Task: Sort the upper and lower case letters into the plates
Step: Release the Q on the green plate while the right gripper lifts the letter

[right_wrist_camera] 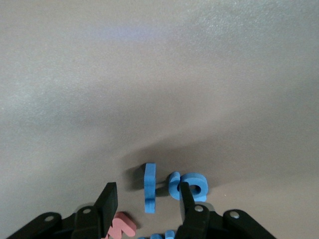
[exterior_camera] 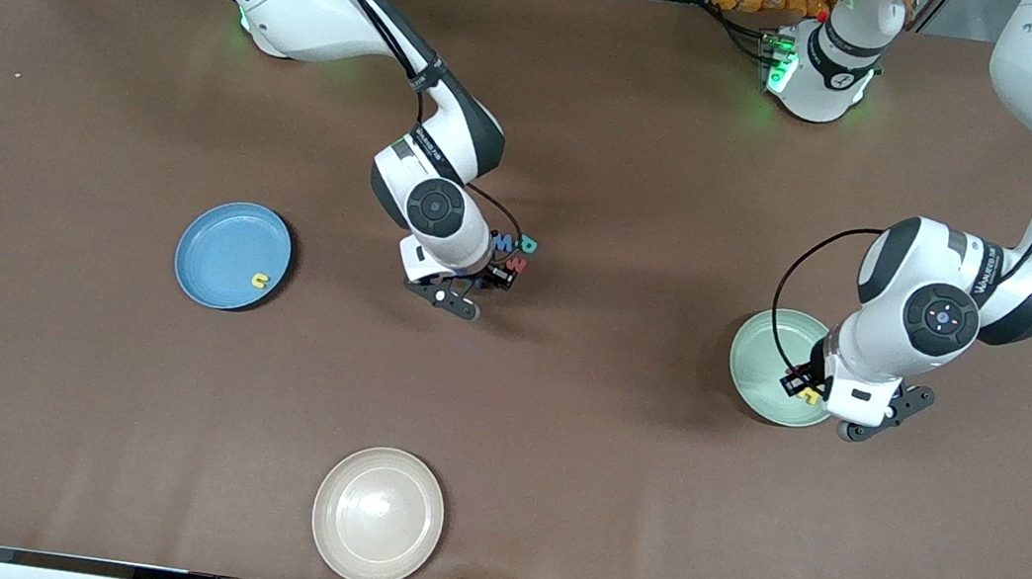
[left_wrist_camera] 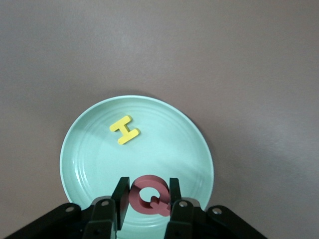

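Over the mint green plate (exterior_camera: 759,361) hangs my left gripper (left_wrist_camera: 148,195), shut on a red letter Q (left_wrist_camera: 149,196). A yellow H (left_wrist_camera: 124,130) lies flat in that plate (left_wrist_camera: 89,159). Near the table's middle, my right gripper (right_wrist_camera: 148,185) stands low over a cluster of letters with its jaws apart. A slim blue letter (right_wrist_camera: 149,187) stands on edge between its fingers, with a gap on each side. A rounder blue letter (right_wrist_camera: 192,184) and a red one (right_wrist_camera: 121,225) lie beside it. The light blue plate (exterior_camera: 223,241) holds one yellow letter (exterior_camera: 259,280).
A cream-white glossy plate (exterior_camera: 379,515) sits near the table's front edge. Teal (exterior_camera: 529,244), blue (exterior_camera: 506,242) and red (exterior_camera: 519,265) letters peek out beside the right hand (exterior_camera: 498,275). Both arms' bases stand along the table's back edge.
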Motion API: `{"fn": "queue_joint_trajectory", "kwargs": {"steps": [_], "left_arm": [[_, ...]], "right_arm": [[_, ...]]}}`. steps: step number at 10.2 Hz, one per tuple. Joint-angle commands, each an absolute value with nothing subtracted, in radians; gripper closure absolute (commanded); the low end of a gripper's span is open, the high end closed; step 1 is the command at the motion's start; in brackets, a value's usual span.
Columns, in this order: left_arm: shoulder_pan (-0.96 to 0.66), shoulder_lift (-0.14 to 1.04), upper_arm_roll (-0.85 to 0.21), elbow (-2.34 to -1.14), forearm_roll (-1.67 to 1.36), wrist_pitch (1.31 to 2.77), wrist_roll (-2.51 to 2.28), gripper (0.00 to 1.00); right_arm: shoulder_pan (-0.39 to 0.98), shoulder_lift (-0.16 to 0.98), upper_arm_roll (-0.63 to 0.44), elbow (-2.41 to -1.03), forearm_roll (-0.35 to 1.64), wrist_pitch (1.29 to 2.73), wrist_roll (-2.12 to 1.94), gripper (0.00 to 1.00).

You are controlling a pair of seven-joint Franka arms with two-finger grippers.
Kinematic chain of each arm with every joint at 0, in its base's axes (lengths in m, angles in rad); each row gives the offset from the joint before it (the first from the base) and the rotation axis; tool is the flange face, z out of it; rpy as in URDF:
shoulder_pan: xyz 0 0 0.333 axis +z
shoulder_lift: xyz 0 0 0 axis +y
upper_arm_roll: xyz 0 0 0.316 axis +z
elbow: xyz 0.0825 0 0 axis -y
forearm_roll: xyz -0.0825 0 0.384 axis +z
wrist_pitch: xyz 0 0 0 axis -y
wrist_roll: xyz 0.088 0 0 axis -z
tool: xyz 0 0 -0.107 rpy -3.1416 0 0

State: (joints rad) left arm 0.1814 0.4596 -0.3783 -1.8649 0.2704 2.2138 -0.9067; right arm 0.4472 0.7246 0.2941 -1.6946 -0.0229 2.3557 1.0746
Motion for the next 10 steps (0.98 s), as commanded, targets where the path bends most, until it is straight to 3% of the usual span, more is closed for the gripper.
{"fn": "queue_joint_trajectory", "kwargs": {"steps": [1,3,4,5,6,7,10], "left_arm": [[0.195,0.489,-0.383,-1.864,0.281,2.209,-0.884,1.0],[0.202,0.52,-0.383,-1.864,0.282,2.209,-0.884,1.0],[0.206,0.52,-0.383,-1.864,0.282,2.206,-0.885,0.69],[0.206,0.52,-0.383,-1.861,0.282,2.206,-0.888,0.22],[0.204,0.517,-0.383,-1.859,0.281,2.204,-0.896,0.0],[0.204,0.512,-0.385,-1.861,0.281,2.203,-0.896,0.0],[0.176,0.502,-0.394,-1.855,0.268,2.171,-0.911,0.0]], "right_arm": [[0.442,0.73,0.301,-1.689,-0.044,2.35,1.098,0.53],[0.44,0.73,0.301,-1.689,-0.043,2.35,1.101,0.6],[0.44,0.73,0.301,-1.689,-0.044,2.35,1.107,0.68],[0.44,0.73,0.301,-1.689,-0.043,2.35,1.118,0.79],[0.44,0.73,0.301,-1.69,-0.043,2.35,1.12,0.89],[0.43,0.729,0.302,-1.689,-0.04,2.347,1.121,1.0],[0.411,0.719,0.305,-1.648,-0.031,2.29,1.117,1.0]]}}
